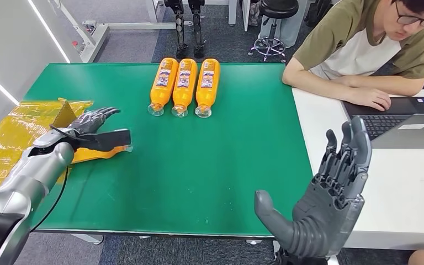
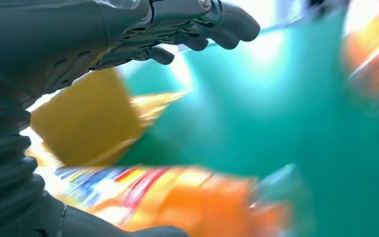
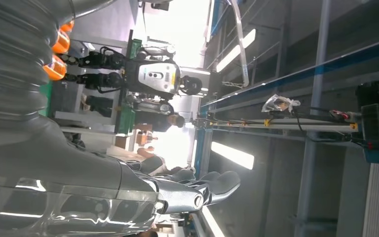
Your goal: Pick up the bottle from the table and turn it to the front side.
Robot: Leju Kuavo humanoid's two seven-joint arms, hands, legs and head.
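Note:
An orange bottle (image 1: 104, 153) lies on the green table (image 1: 210, 165) at the left, its clear cap end (image 1: 128, 148) pointing right. My left hand (image 1: 93, 128) hovers just over it, fingers stretched out and thumb (image 1: 112, 138) above the bottle; it grips nothing. The left wrist view is blurred and has the labelled bottle (image 2: 177, 202) lying below the spread fingers (image 2: 197, 29). Three more orange bottles (image 1: 183, 84) lie side by side at the back, caps toward me. My right hand (image 1: 326, 204) is raised off the table's front right corner, fingers upright and apart, empty.
A cardboard box wrapped in shiny yellow tape (image 1: 11, 138) covers the table's left edge beside the left hand. A person (image 1: 364, 44) sits at the white table (image 1: 364, 165) on the right, one hand on a laptop (image 1: 403, 118). A stool (image 1: 273, 22) stands behind the green table.

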